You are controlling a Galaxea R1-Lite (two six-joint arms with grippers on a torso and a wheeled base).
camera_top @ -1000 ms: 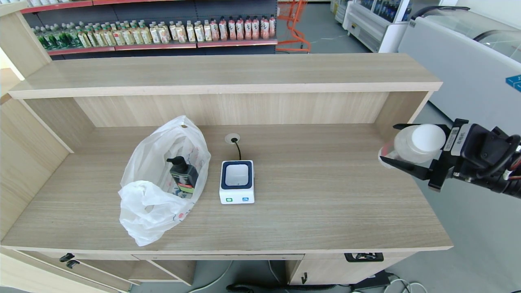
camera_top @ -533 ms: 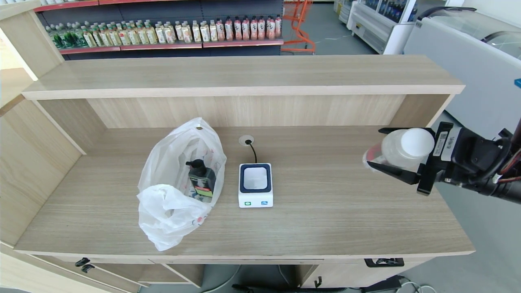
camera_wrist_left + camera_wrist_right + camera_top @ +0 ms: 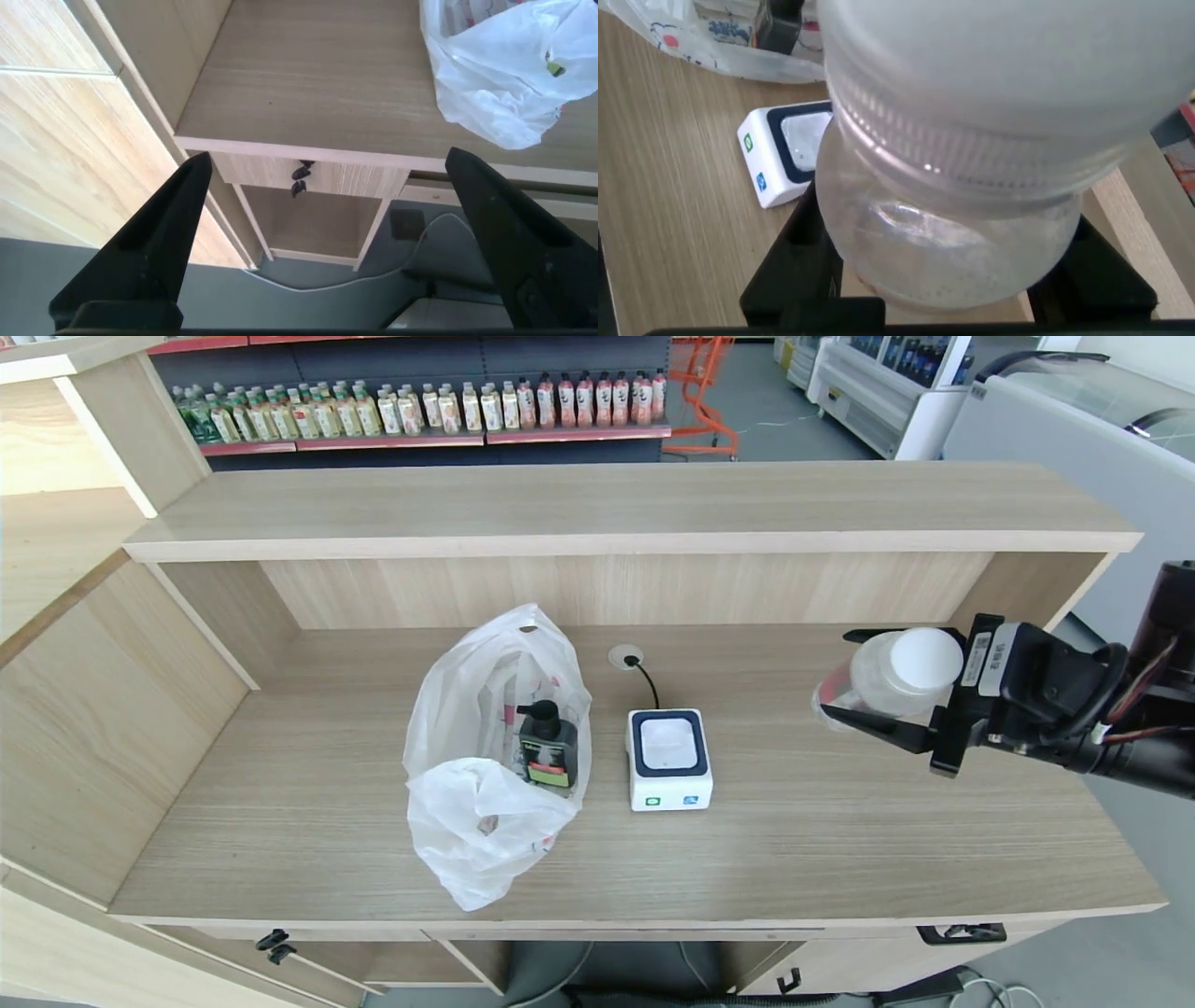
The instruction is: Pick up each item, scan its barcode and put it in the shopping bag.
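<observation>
My right gripper (image 3: 864,679) is shut on a clear plastic jar (image 3: 892,674) with a white lid, held on its side above the right part of the counter. Close up in the right wrist view, the jar (image 3: 962,187) sits between the black fingers. A white barcode scanner (image 3: 668,760) with a dark-framed window stands mid-counter; the scanner (image 3: 787,149) appears left of the jar. Left of it lies a white plastic shopping bag (image 3: 485,765) with a dark pump bottle (image 3: 547,747) inside. My left gripper (image 3: 327,252) is open, off the counter's front left corner, near the bag (image 3: 505,65).
The wooden counter (image 3: 794,840) has a raised back wall and side walls. A cable (image 3: 644,679) runs from the scanner into a hole near the back wall. Drawer handles (image 3: 301,177) sit under the front edge. Store shelves and freezers stand behind.
The head camera has swung left, shifting the whole scene rightward. My right gripper with the jar has come in over the counter's right part, closer to the scanner.
</observation>
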